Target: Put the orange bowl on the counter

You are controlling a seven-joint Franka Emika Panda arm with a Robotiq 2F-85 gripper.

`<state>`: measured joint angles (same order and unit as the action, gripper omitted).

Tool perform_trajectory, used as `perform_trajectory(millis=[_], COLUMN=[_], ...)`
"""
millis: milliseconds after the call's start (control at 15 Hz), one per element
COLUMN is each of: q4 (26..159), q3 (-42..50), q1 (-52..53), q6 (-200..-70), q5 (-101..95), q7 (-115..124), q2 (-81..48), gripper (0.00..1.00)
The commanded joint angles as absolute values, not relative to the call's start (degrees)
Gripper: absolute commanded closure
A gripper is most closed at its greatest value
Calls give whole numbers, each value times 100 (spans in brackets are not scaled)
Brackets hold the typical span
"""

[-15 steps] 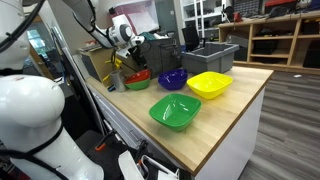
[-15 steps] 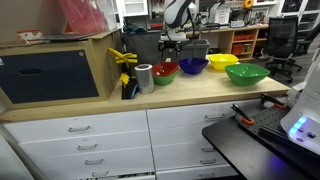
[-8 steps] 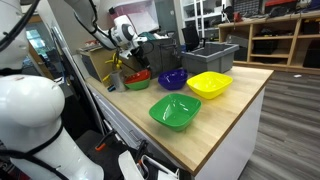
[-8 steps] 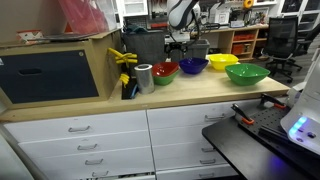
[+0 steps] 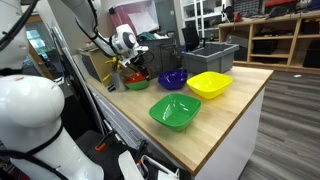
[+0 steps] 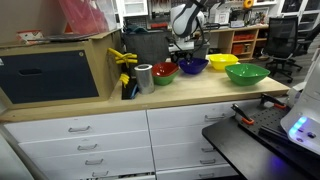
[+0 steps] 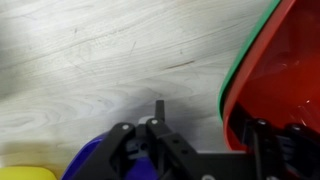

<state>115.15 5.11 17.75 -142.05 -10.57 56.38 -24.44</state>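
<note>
Jaws closing, still well open. In the wrist view they straddle the near rim of the orange bowl point(image 7: 285, 70): one finger point(image 7: 262, 145) hangs over the bowl's inside, the other is outside over the wood. Cannot tell whether either finger touches the rim.

The orange bowl sits nested in a green bowl point(image 7: 225, 100); only a thin green edge shows round it. The pair rests on the tabletop point(image 7: 90, 60), at the end of the bowl row. Just beside it is the blue bowl point(image 7: 95, 162), rim close to the outer finger. Further along is the yellow bowl point(image 5: 208, 84), and a second green bowl point(image 5: 174, 111) stands apart, nearer the front edge.

In an exterior view a metal cup point(image 6: 144, 77) stands near the orange bowl's other side, with a wooden box point(image 6: 60, 70) past it. A grey bin point(image 5: 210, 55) sits behind the row. A bare wood strip runs along the front edge point(image 6: 190, 92), and more bare wood lies ahead of the jaws in the wrist view.

The arm point(image 6: 185, 15) comes in from above and behind. The wrist points straight down, low over the bowl.
</note>
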Motion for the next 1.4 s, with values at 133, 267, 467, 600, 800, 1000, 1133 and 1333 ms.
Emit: perform_trajectory(millis=[133,267,467,600,800,1000,1133,1333], q4=[11661,11659,11671,11678,11666,11714,11772,11866], q3=[376,318,218,154,83,39,8,-114], q1=[1722,1713,1699,1705,1691,1668,1629,1503], q6=[-14255,-14260,-14278,-14344,-14374,-14416,-14346,-14181], q5=[-1042,-1000,-930,-900,-884,-915,-885,-734], q7=[5778,5748,5710,5696,5682,5685,5648,5525], q2=[-2196,-2160,-2078,-1967,-1758,-1494,-1256,-861], gripper=[80,95,100,99,99,99,99,99])
